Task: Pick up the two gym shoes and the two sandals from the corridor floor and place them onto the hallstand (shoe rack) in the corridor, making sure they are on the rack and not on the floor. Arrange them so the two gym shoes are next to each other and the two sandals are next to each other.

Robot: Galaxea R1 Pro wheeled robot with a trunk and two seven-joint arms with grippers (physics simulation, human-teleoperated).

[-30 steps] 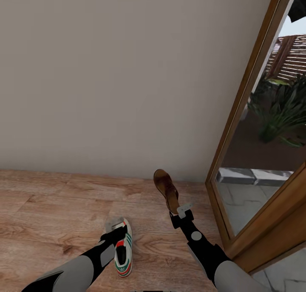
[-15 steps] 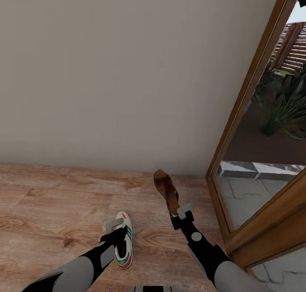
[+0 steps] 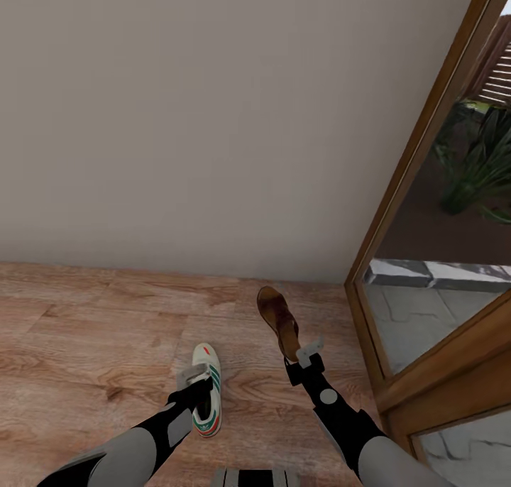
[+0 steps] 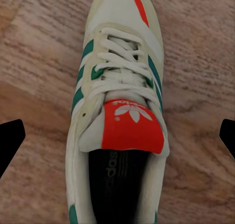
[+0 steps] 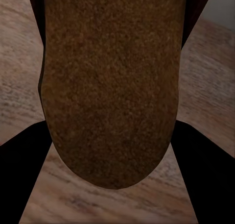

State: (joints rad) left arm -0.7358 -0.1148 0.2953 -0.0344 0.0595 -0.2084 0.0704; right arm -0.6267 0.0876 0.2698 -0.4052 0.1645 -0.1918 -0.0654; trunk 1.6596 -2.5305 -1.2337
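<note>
Nearest the robot, the left gripper (image 3: 193,386) is open over one gym shoe (image 3: 206,391) on the floor, fingers spread wide beside it in the left wrist view. Farther right, the right gripper (image 3: 297,353) is closed on one sandal (image 3: 278,319), toe toward the far wall (image 3: 213,118), above the corridor floor (image 3: 85,345). Step in hand: lining up the left gripper with the gym shoe; next, grasp it.
</note>
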